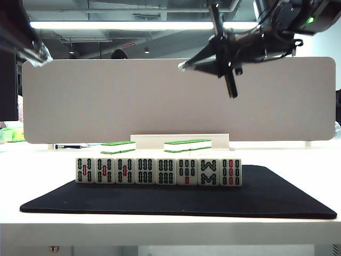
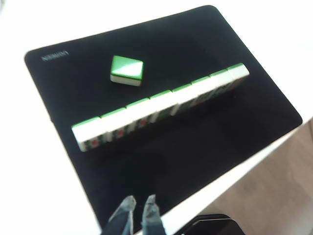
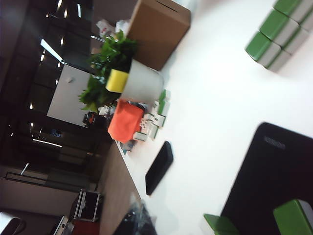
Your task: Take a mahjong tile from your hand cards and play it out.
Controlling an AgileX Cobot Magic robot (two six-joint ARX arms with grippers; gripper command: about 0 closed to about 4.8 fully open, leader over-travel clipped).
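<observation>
The row of hand cards (image 1: 158, 171) stands upright on the black mat (image 1: 266, 200), 8 tiles side by side with their bamboo marks facing the exterior camera; in the left wrist view the same row (image 2: 161, 105) shows its green backs. Apart from the row, 1 tile (image 2: 126, 70) lies on the mat with its green back up, face hidden, so its mark cannot be told. The left gripper (image 2: 138, 218) hangs above the mat's near edge, well apart from the row, fingertips nearly together with nothing between them. The right gripper (image 1: 184, 65) is high above the table on the right side of the exterior view, fingers clenched and holding nothing visible. Behind the mat, green-backed tiles (image 1: 118, 147) lie stacked on the white table (image 1: 42, 160) before a white board (image 1: 106, 96).
</observation>
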